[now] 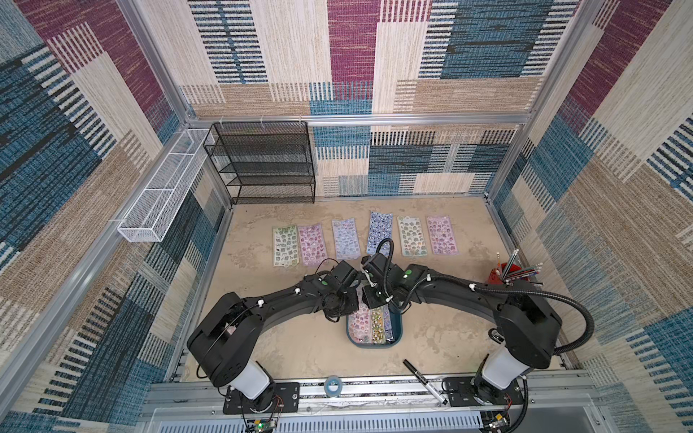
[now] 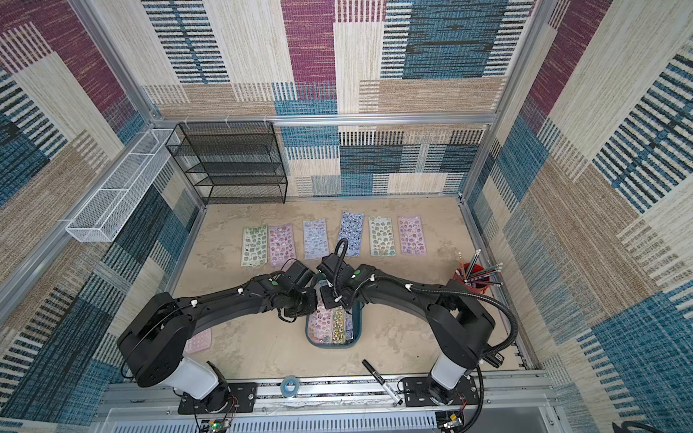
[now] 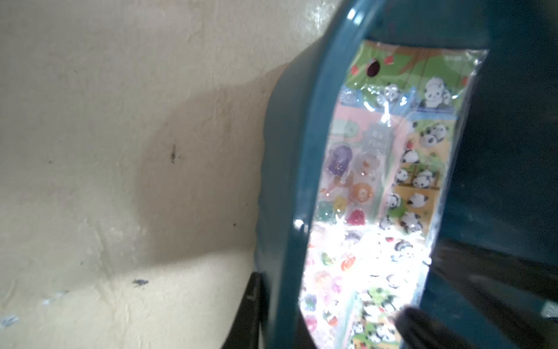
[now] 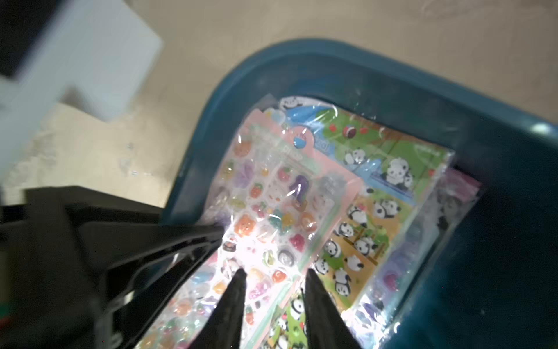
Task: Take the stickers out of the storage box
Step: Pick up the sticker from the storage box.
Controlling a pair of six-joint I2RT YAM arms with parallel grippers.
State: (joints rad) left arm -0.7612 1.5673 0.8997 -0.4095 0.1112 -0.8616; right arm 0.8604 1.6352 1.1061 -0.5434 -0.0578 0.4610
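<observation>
Right claw (image 4: 274, 272) is half open, empty, tips hanging over the pink fruit sheet (image 4: 271, 205), top of the stickers (image 1: 369, 326) left in the storage box (image 1: 396, 330), front-centre of the table (image 1: 300, 345). Left claw (image 4: 218, 239) looks pinched narrow on the box's side wall. My worry: glossy sleeves overlap, so I could snag the panda sheet (image 4: 377, 211) too, or skid off and yank the box.

Beige tabletop (image 1: 292, 348): six stickers (image 1: 345, 238) in row, storage box (image 1: 396, 326), pencil cup (image 1: 504, 275), mesh rack (image 1: 262, 165).
</observation>
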